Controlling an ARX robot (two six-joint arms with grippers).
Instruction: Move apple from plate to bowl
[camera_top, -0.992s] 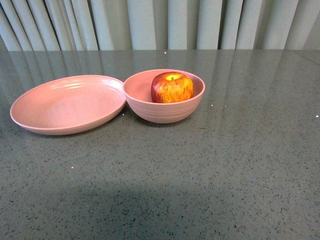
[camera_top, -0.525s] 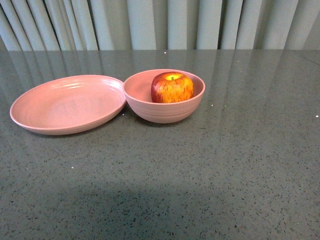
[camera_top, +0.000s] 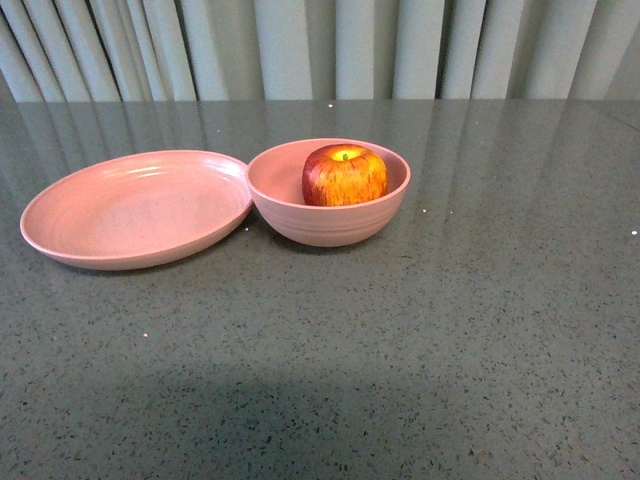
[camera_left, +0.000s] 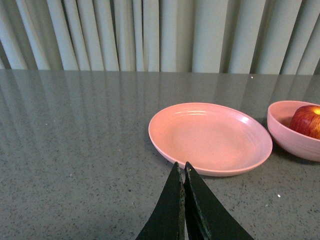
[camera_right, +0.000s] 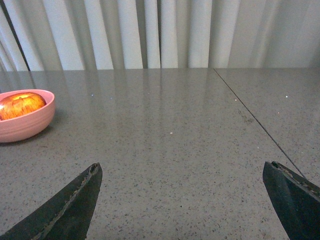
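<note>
Round red-yellow apple (camera_top: 344, 175) rests inside deep pink bowl (camera_top: 330, 225), task apparently complete; left gripper (camera_left: 183, 170) clenched empty, right gripper (camera_right: 182, 200) released.

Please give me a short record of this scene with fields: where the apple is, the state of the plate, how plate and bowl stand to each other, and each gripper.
apple: inside the bowl, stem dimple up
plate: nothing on it
plate and bowl: side by side on the table, rims very close or touching
left gripper: shut, holds nothing, away from the plate
right gripper: open, holds nothing, away from the bowl
task: apple already in bowl
</note>
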